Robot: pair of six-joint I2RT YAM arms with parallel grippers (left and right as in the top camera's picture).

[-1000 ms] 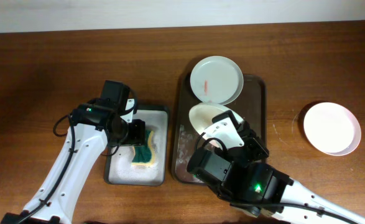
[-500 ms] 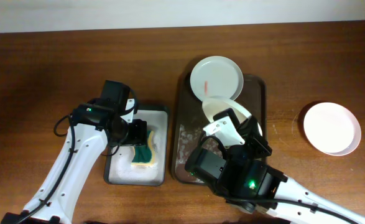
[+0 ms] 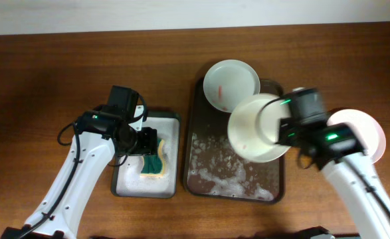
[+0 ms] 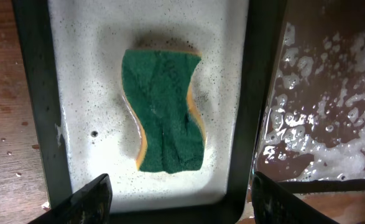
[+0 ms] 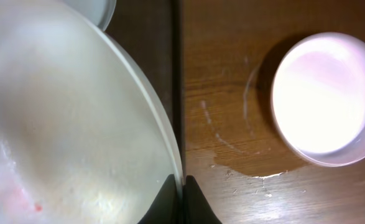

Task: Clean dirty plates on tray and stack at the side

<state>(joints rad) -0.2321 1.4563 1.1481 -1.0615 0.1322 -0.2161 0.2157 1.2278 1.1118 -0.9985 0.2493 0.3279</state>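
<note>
Polished brown wood grain on the table (image 3: pixel 48 66). The dark tray (image 3: pixel 193 133) gleams wet, flecked with suds. The sponge (image 4: pixel 163 118) shows coarse green scouring fibre over yellow foam. The white plate (image 3: pixel 251 126) and pink plate (image 5: pixel 325 93) look smooth, glossy, glazed.

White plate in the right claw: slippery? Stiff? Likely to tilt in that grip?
Probably slippery: the white plate looks wet, and the tray below holds suds. Likely stiff: no sag though the right claw pinches only its rim. That edge grip may let it swing or slip.
</note>
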